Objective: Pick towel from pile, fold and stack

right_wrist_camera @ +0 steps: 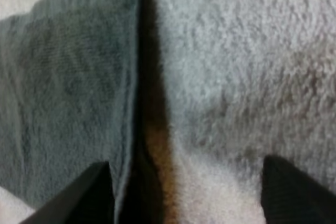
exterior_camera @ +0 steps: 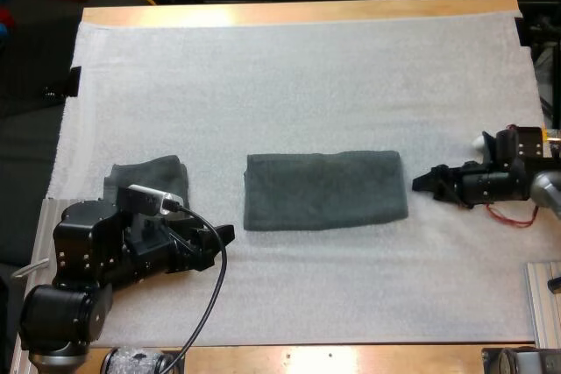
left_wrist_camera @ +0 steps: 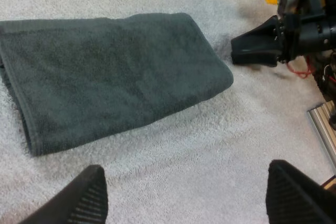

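Note:
A dark grey-green towel (exterior_camera: 324, 190), folded into a long flat rectangle, lies in the middle of the white mat (exterior_camera: 298, 76). My left gripper (exterior_camera: 219, 243) hovers open just off its front left corner, and the left wrist view has the towel (left_wrist_camera: 105, 77) ahead of the spread fingers (left_wrist_camera: 89, 198). My right gripper (exterior_camera: 423, 184) points at the towel's right end, a short gap away. Its fingers (right_wrist_camera: 294, 192) stand apart over bare mat beside the towel's edge (right_wrist_camera: 63, 87). From the left wrist view, the right gripper (left_wrist_camera: 252, 45) sits just past the towel's far corner.
A second dark towel (exterior_camera: 147, 177) lies at the mat's left side, partly hidden behind my left arm. A metal rail (exterior_camera: 545, 304) runs along the table's right front edge. Open mat stretches behind and in front of the folded towel.

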Controlling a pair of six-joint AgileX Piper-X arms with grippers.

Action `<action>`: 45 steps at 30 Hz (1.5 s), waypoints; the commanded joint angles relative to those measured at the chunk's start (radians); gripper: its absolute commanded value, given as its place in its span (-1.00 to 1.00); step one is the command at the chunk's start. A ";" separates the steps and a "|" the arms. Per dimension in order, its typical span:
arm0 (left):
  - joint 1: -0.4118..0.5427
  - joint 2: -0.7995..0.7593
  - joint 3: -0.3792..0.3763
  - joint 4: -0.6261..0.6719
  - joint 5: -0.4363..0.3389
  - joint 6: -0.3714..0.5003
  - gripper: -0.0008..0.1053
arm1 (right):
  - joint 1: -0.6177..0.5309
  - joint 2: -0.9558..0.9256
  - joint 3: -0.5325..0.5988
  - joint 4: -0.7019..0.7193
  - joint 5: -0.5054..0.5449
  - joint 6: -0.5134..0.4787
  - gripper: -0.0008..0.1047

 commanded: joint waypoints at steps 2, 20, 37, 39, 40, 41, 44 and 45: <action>0.001 0.001 -0.005 -0.015 -0.003 -0.010 0.17 | 0.015 0.015 -0.007 -0.011 -0.032 0.010 0.14; 0.001 0.001 -0.005 -0.015 0.028 -0.017 0.17 | 0.277 0.091 -0.007 -0.152 0.039 0.323 0.14; 0.001 0.001 -0.005 -0.015 0.044 -0.017 0.17 | 0.324 0.066 -0.007 -0.164 0.105 0.351 -0.97; 0.001 0.001 -0.005 -0.015 0.044 -0.017 0.17 | 0.324 0.035 -0.007 -0.136 0.176 0.337 -0.97; 0.001 0.001 -0.005 -0.015 0.044 -0.017 0.17 | 0.324 0.012 -0.007 -0.112 0.217 0.322 -0.97; 0.001 0.001 -0.005 -0.015 0.044 -0.017 0.17 | 0.324 -0.006 -0.007 -0.089 0.246 0.306 -0.97; 0.001 0.001 -0.005 -0.015 0.044 -0.017 0.17 | 0.324 -0.064 -0.007 -0.003 0.340 0.250 -0.97; 0.001 0.001 -0.005 -0.015 0.044 -0.017 0.17 | 0.324 -0.079 -0.007 0.025 0.375 0.234 -0.97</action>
